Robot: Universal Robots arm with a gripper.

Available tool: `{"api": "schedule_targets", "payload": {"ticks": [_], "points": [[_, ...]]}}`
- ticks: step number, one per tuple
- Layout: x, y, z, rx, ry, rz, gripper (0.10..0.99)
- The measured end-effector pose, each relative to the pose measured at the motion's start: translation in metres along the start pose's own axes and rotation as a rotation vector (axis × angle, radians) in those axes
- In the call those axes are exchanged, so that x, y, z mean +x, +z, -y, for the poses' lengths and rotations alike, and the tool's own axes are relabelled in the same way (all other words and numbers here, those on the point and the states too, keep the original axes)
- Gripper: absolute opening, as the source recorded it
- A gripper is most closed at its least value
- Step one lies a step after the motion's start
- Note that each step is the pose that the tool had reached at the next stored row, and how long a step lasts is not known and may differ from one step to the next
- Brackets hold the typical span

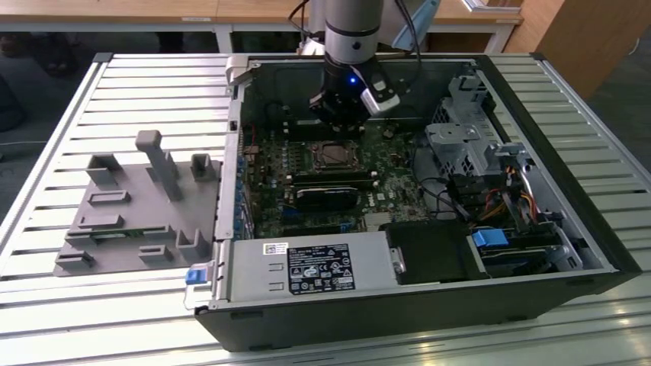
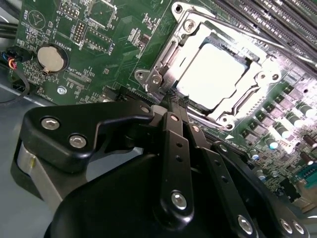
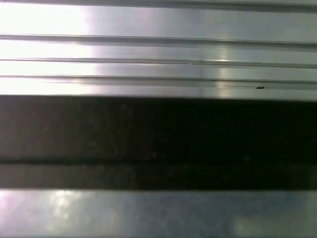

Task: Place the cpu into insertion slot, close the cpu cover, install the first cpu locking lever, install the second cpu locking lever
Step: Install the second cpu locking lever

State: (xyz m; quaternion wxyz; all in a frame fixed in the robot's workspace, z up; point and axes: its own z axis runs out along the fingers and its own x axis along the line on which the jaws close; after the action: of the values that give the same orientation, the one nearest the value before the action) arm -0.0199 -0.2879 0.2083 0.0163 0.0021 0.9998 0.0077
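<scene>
Spanning the whole scene, the slatted metal counter (image 1: pixel 569 99) carries an open black computer case (image 1: pixel 407 305) and, to the exterior view's left of it, a grey plastic fixture (image 1: pixel 133 206) with upright posts. Inside the case lies the green motherboard (image 1: pixel 397 194), with a labelled silver power supply (image 1: pixel 315 267) at the near edge and a metal drive cage (image 1: pixel 463 145) toward the exterior view's right. The robot arm (image 1: pixel 351 30) reaches down into the case from the far side, its black claw (image 1: pixel 336 126) hanging just above the board at the far edge of the socket.

In the second wrist view the claw (image 2: pixel 174 101) has its fingers (image 2: pixel 171 124) drawn together with no visible gap at the tips, and nothing is held between them; the tips sit just beside the socket's rim. The insertion slot (image 2: pixel 168 54) holds the cpu (image 2: pixel 210 74), whose pale metal top lies flat inside it. The cpu cover (image 2: pixel 250 89) lies down over the chip, framing it on all sides. A round coin battery (image 2: pixel 51 58) sits on the board well apart from the socket.
</scene>
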Motion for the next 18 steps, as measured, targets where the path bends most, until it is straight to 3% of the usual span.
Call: {"api": "schedule_targets", "payload": {"ticks": [4,9,11,18], "points": [[0.0004,-0.0036,0.0006,-0.003,0.0,-0.0001,0.106],[0.0,-0.0168,0.0004,-0.003,0.0,-0.0001,0.106],[0.0,-0.0179,0.0013,-0.003,0.0,-0.0001,0.106],[0.0007,-0.0182,0.0165,-0.003,0.0,-0.0002,0.106]]}}
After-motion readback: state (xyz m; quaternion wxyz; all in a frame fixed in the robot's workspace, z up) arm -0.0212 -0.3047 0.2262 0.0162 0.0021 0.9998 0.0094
